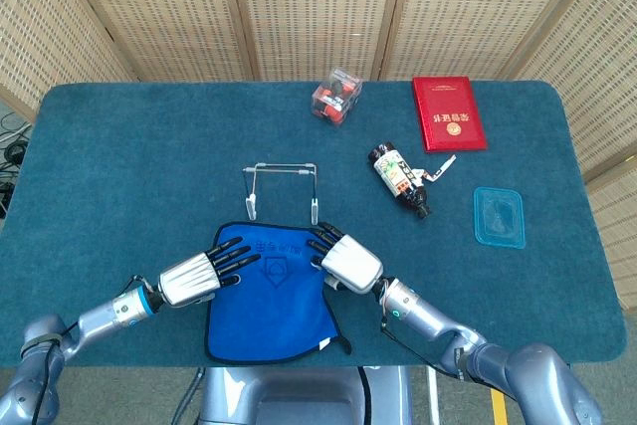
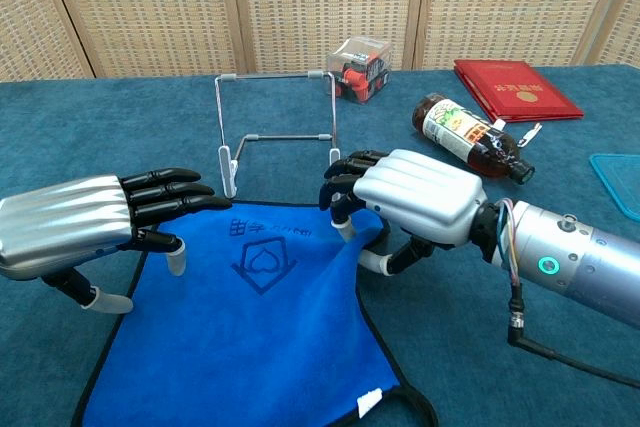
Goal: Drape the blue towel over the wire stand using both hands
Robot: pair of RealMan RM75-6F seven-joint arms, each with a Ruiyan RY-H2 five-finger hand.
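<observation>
Soft, limp blue cloth towel (image 2: 250, 317) beneath both hands; right hand (image 2: 405, 197) pinches its corner, left hand (image 2: 95, 222) hovers spread, empty.

The left hand (image 2: 95, 227) reaches forward palm down with fingers straight and slightly spread, thumb hanging below, while the right hand (image 2: 405, 202) arches with fingertips (image 2: 342, 187) curled downward.

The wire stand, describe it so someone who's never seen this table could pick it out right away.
Start at the blue towel lying at the table's near edge. Just past its far edge stands the wire stand, between the towel and the small clear box. It is the only bare, thin metal frame there.
</observation>
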